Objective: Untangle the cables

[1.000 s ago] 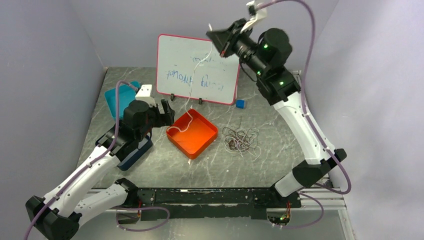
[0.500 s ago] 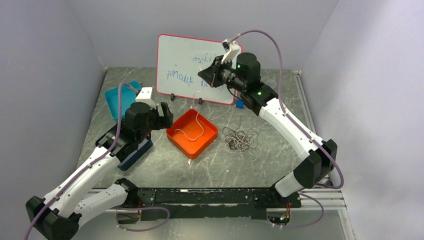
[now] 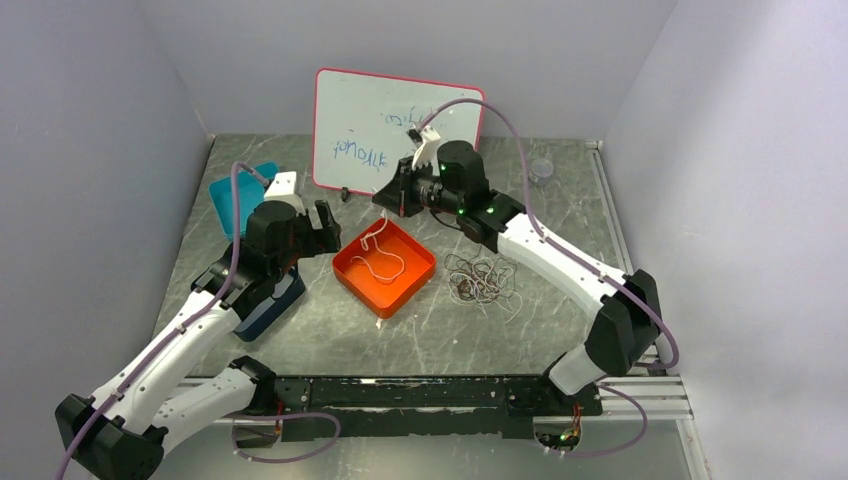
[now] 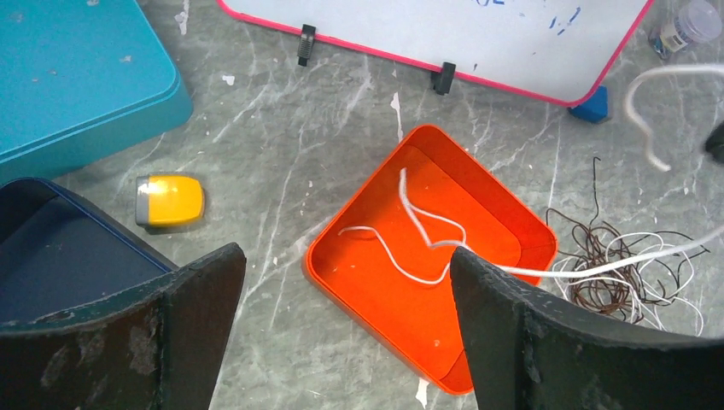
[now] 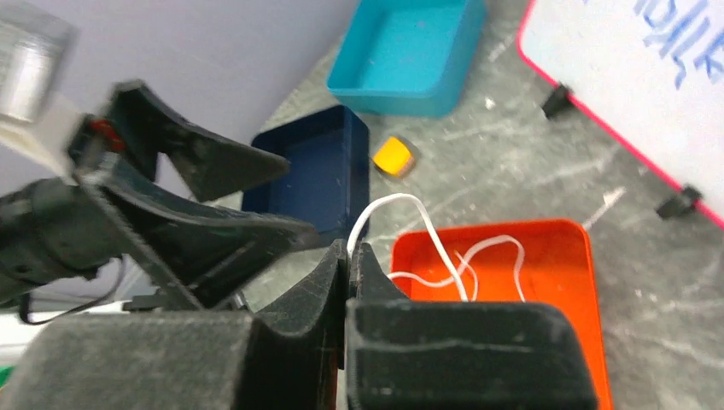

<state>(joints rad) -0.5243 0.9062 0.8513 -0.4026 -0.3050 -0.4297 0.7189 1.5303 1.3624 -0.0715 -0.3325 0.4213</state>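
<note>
Orange tray (image 4: 499, 213), whiteboard (image 4: 427, 26), teal box (image 4: 77, 68), navy box (image 4: 51, 256), yellow block (image 4: 169, 200) on marbled table (image 4: 282, 111).

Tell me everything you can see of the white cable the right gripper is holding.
The white cable is a very thin, flexible, plastic-looking strand. It is pinched in the right gripper, jaws shut, above the orange tray. From there it arcs down and lies in loose curves on the tray floor. One stretch seems to cross the tray's rim toward the tangled pile, but it rises to the right gripper.
</note>
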